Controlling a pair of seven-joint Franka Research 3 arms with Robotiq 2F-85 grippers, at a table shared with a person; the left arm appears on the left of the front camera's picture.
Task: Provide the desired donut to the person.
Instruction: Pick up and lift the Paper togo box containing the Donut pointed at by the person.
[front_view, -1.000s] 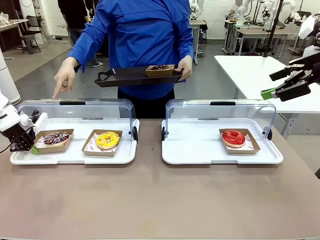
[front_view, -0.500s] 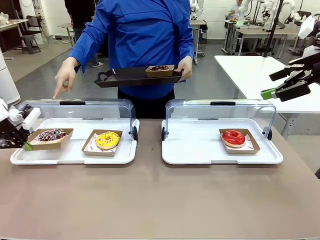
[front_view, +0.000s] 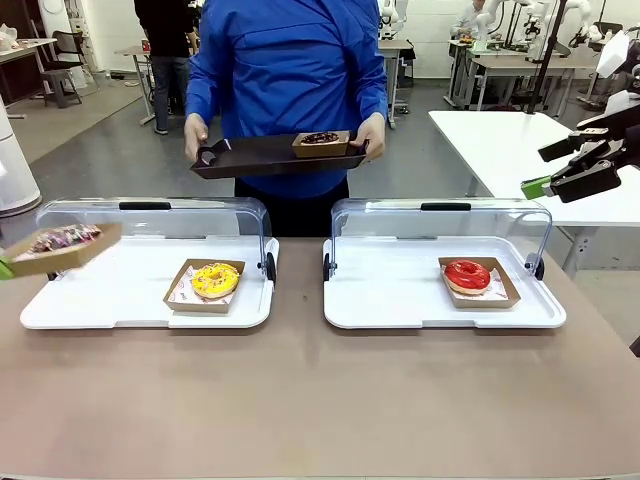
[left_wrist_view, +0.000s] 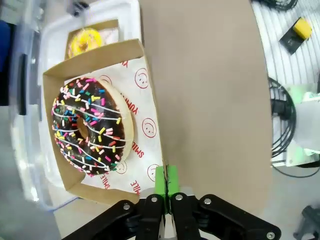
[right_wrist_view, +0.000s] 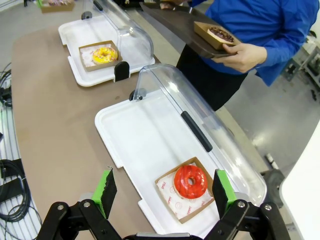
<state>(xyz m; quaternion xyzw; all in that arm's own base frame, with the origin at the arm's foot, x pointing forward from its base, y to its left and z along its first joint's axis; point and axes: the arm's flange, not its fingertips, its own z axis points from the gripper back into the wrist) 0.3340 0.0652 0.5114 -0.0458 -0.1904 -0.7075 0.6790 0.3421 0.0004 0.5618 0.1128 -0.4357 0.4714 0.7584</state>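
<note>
Where you look across the counter (front_view: 300, 400), the box (front_view: 40, 262) with the sprinkled donut (front_view: 65, 238) hangs above the left tray's (front_view: 120, 295) end, while the person (front_view: 290, 60) holds a black tray (front_view: 250, 155) in both hands. Left wrist: your left pincer (left_wrist_view: 166, 177) grips the box's rim. Right wrist: your right pincer (right_wrist_view: 164, 186) stands wide, well above the red donut (right_wrist_view: 190, 181).

Four donuts (front_view: 65, 238) (front_view: 215, 279) (front_view: 467, 274) (front_view: 320, 137) in four boxes (front_view: 40, 262) (front_view: 176, 298) (front_view: 506, 294) (front_view: 306, 148), two white trays (front_view: 130, 303) (front_view: 390, 290), one black tray (front_view: 250, 155), one person (front_view: 290, 60).
</note>
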